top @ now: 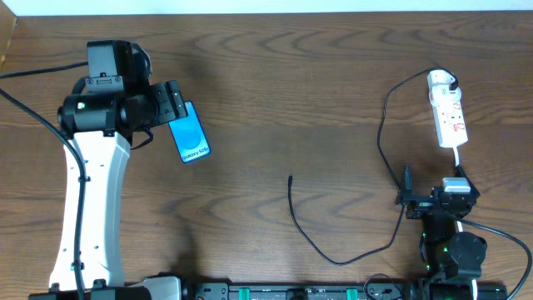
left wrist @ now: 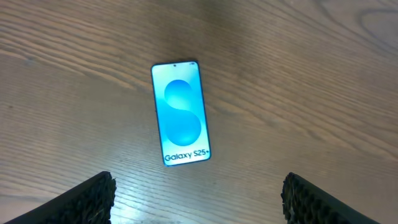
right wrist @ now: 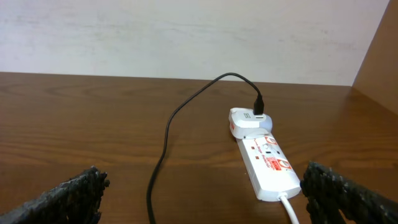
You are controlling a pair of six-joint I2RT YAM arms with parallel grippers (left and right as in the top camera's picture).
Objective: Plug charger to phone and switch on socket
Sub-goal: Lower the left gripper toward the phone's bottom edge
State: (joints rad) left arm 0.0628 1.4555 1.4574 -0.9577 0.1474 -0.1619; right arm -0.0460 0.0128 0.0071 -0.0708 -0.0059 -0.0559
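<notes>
Phone lies flat, screen up and lit cyan, on the left part of the wooden table. Its lettered end points toward the table's near edge.

Left gripper hovers well above the phone with its jaws spread wide. It holds nothing, and the wrist view shows both fingertips clear of the phone's edges.

Right gripper is raised at the near right, fully spread and empty. It faces the socket without touching it.

Charger: the white adapter is seated in the far end of the socket. The black cable loops past the right arm and across the near table. The plug tip lies free on bare wood, between the two arms and well apart from the phone.

Step in hand, as I judge it: the approach, with nothing grasped yet. The left arm looks lined up to pin or pick up the phone.

Next move calls for:
- closing across the phone's long edges while leaving the lettered end free, since the port is presumably there
- the other arm pinching the cable just behind the tip, tip aligned with the port
- enough slack in the cable to reach the phone

Socket switch: red marks are visible, but I cannot tell whether it is on or off. Pressing it comes last.
</notes>
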